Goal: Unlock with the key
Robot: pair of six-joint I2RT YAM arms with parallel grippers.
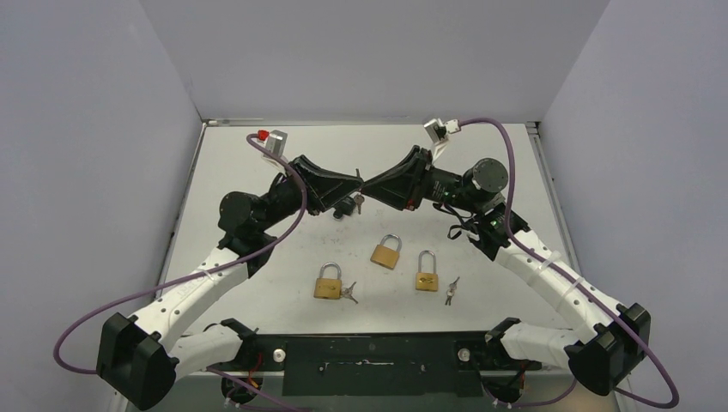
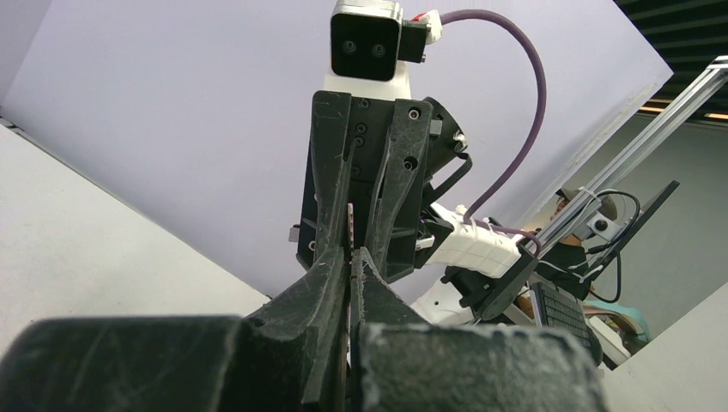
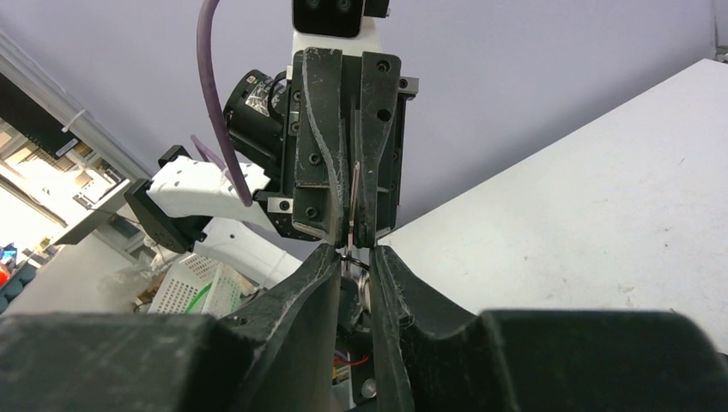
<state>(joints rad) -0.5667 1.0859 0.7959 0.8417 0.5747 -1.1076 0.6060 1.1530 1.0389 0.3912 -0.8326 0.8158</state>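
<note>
Padlock (image 1: 385, 255) — squat brass, arched steel shackle (image 1: 391, 236).

The top view looks down from behind the arm bases (image 1: 257, 343) over the desk (image 1: 386, 150). Wrist views sit close behind the left fingers (image 2: 319, 296) and right fingers (image 3: 313, 292), facing each other where all three overlap.

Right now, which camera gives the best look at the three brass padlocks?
The top external view: the left padlock, middle padlock and right padlock all lie in plain sight on the table. The two wrist views aim across, above the tabletop; neither shows a brass padlock.
</note>
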